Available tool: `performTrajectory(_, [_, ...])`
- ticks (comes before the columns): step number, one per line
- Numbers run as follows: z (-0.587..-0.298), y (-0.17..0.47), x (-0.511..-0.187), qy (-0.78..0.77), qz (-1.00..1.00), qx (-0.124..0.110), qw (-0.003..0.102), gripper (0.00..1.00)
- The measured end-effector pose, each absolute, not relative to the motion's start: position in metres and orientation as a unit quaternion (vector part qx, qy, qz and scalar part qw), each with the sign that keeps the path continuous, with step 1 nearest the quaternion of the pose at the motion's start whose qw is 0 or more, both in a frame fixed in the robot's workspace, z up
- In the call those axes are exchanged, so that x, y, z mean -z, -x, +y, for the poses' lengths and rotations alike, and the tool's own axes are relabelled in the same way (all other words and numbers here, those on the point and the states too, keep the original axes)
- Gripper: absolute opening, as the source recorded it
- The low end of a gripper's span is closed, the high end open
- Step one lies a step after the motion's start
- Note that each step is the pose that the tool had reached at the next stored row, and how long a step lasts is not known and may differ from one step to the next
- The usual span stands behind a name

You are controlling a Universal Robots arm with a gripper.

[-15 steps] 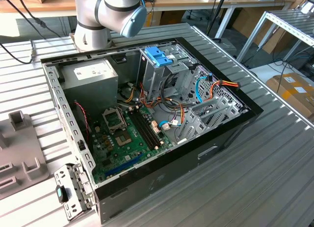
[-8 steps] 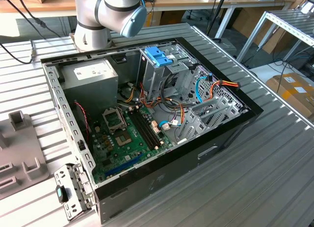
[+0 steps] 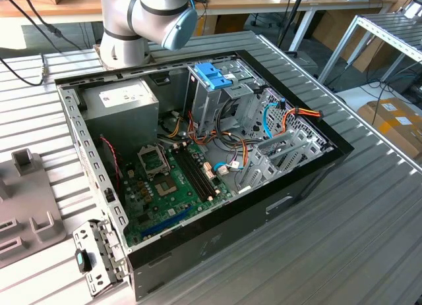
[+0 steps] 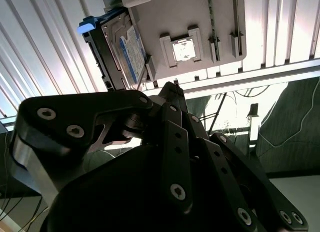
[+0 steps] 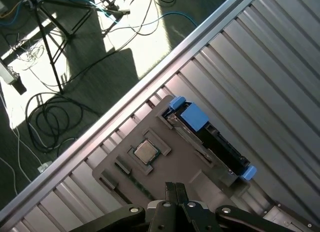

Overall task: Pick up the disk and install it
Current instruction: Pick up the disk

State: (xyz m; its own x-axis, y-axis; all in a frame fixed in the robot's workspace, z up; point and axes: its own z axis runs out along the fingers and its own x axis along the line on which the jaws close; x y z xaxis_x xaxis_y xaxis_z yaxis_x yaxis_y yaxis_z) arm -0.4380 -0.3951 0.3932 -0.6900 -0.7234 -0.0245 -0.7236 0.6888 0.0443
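Note:
The disk [image 5: 216, 143] stands on edge in a slot of a grey fixture plate [image 5: 172, 167], with blue carrier rails at both ends. In the second wrist view the disk [image 4: 128, 50] shows its white and blue label. My gripper [image 5: 175, 186] hangs above the plate and well clear of the disk, off to one side of it. Its fingertips [image 4: 172, 86] are pressed together, shut on nothing.
The open computer case [image 3: 310, 173] lies on the ribbed metal table, with a grey power-supply box [image 3: 122, 97], a motherboard [image 3: 171, 180], loose cables and a metal drive cage with a light-blue latch [image 3: 214, 74]. A processor chip [image 5: 145, 152] sits in the plate. Beyond the table edge [image 5: 125, 109] are floor cables.

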Motion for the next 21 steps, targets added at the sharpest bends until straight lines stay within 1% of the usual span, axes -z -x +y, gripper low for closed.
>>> performTrajectory(21, [-0.3951,0.438,-0.3932,0.416,0.909,-0.025,0.002,0.11])
